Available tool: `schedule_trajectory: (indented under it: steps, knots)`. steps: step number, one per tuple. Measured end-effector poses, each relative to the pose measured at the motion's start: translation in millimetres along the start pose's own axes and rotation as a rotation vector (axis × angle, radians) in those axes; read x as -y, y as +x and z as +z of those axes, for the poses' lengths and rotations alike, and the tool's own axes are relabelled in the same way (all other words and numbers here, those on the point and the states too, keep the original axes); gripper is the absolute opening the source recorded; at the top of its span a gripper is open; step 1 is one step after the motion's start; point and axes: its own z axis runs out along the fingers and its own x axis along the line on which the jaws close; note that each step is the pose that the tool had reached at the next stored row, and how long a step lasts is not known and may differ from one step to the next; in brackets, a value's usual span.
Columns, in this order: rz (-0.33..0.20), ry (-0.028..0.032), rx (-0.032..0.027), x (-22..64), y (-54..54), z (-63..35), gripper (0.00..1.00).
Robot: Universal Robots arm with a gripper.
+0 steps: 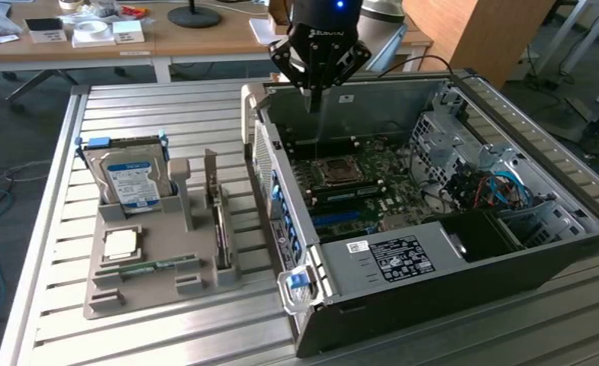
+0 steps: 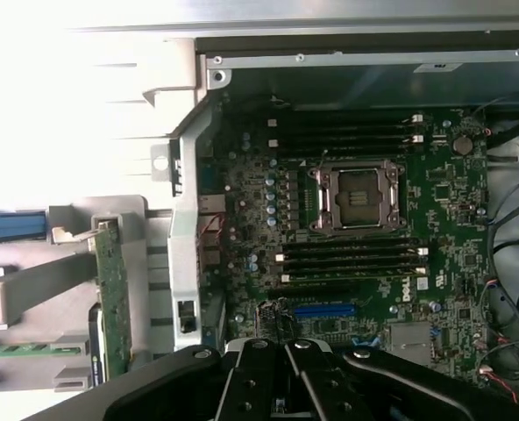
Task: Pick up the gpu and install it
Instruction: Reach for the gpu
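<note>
At the exterior view's left, the grey holder tray keeps its parts in separate slots: the hard drive stands upright and, nearer the case, the gpu stands on its long edge (probably so fingers can pinch it from above). Further right, the open computer case lies on its side with the motherboard facing up. Over it hangs the gripper, fingers pressed together on nothing, well apart from the gpu.

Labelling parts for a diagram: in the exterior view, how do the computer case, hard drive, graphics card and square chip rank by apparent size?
1. computer case
2. hard drive
3. square chip
Unranked: graphics card. It stands edge-on, showing a thin strip, so its place below the case is unsure.
</note>
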Motion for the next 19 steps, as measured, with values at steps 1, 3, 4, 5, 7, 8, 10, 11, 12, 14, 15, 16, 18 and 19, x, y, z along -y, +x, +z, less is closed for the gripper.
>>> schedule_trajectory:
  steps: [1, 3, 4, 5, 7, 8, 10, 11, 12, 14, 15, 16, 18, 19]
  knots:
    - [0.000, 0.0000, 0.0000, 0.1, 1.3, 0.0, 0.11]
    - [0.000, 0.0000, 0.0001, 0.3, 4.1, -0.1, 0.11]
    - [0.000, 0.0000, 0.0000, 0.4, 5.4, -0.2, 0.11]
    - [0.000, 0.0000, 0.0001, 0.5, 6.7, -0.2, 0.11]
    - [0.000, 0.0000, 0.0001, 0.7, 9.4, -0.3, 0.11]
    - [0.000, -0.0001, 0.0001, 0.8, 10.6, -0.3, 0.11]
    - [0.000, 0.0000, 0.0002, 1.0, 13.0, -0.3, 0.11]
    - [0.000, 0.0000, 0.0002, 1.0, 14.0, -0.4, 0.11]
    - [0.000, -0.0001, 0.0002, 1.1, 14.9, -0.4, 0.11]
    - [0.000, 0.0000, 0.0001, 1.3, 16.8, -0.5, 0.11]
    - [0.000, 0.0000, 0.0001, 1.3, 17.7, -0.5, 0.11]
    - [0.000, 0.0000, 0.0002, 1.4, 18.7, -0.5, 0.11]
    - [0.000, 0.0000, 0.0001, 1.5, 20.5, -0.5, 0.11]
    - [0.000, 0.0000, 0.0001, 1.6, 21.5, -0.6, 0.11]
